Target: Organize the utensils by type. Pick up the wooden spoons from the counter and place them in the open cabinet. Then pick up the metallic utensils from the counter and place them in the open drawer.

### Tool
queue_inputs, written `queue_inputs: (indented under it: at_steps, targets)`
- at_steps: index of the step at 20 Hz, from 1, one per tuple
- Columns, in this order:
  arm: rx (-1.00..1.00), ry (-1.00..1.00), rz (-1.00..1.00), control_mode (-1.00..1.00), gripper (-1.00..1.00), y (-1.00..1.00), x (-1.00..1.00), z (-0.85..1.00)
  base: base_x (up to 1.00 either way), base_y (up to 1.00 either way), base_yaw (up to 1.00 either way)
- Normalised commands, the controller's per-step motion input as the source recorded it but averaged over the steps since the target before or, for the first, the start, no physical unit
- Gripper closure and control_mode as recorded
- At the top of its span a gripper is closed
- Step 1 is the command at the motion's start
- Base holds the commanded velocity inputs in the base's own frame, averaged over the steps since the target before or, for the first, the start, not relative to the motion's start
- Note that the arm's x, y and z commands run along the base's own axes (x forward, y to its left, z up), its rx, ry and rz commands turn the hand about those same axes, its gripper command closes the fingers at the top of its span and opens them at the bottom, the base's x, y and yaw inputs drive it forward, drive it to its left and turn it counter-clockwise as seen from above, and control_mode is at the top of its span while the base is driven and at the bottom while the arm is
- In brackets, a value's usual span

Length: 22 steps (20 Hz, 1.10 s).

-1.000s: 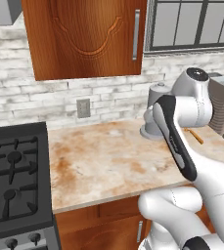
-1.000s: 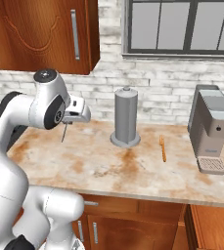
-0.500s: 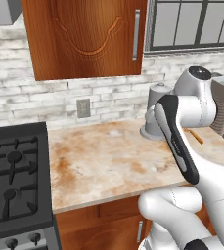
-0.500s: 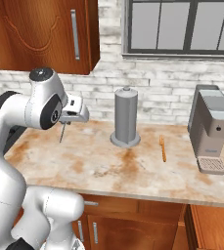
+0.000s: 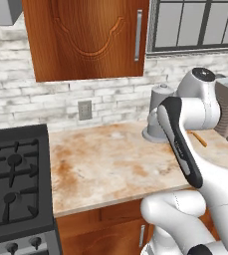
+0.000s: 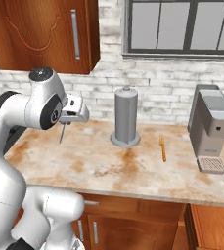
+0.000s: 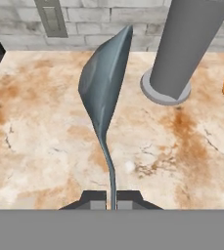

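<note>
Well, the gripper is clamped on a metal spoon above the counter — drawer delivery pending; 1 orange utensil lies at 3 o'clock of the grey canister.

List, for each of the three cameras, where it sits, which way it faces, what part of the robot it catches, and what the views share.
Left base view: behind the arm on its left, facing the counter, stove and carved-door cabinet; arm rises at lower right.
Right base view: behind on its right, facing the paper-towel holder and coffee machine; arm at lower left, gripper shut on a metal spoon.
Hand view: on the hand, looking along the spoon over the counter; fingertips at bottom.
Shared: counter, holder, orange fork.
</note>
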Motion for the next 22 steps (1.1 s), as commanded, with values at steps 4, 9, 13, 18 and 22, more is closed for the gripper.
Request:
queue_inputs:
  at_steps: [4, 9, 13, 18, 22]
  targets:
    - [0.00, 0.00, 0.00, 1.00, 1.00, 0.00, 0.00, 0.00, -0.69, -0.10, -0.04]
    - [0.00, 0.00, 0.00, 1.00, 1.00, 0.00, 0.00, 0.00, -0.83, -0.21, -0.05]
    - [0.00, 0.00, 0.00, 1.00, 1.00, 0.00, 0.00, 0.00, -0.11, -0.13, -0.03]
    - [0.00, 0.00, 0.00, 1.00, 1.00, 0.00, 0.00, 0.00, 0.00, -0.05, -0.02]
    - [0.00, 0.00, 0.00, 1.00, 1.00, 0.00, 0.00, 0.00, -0.02, 0.00, -0.32]
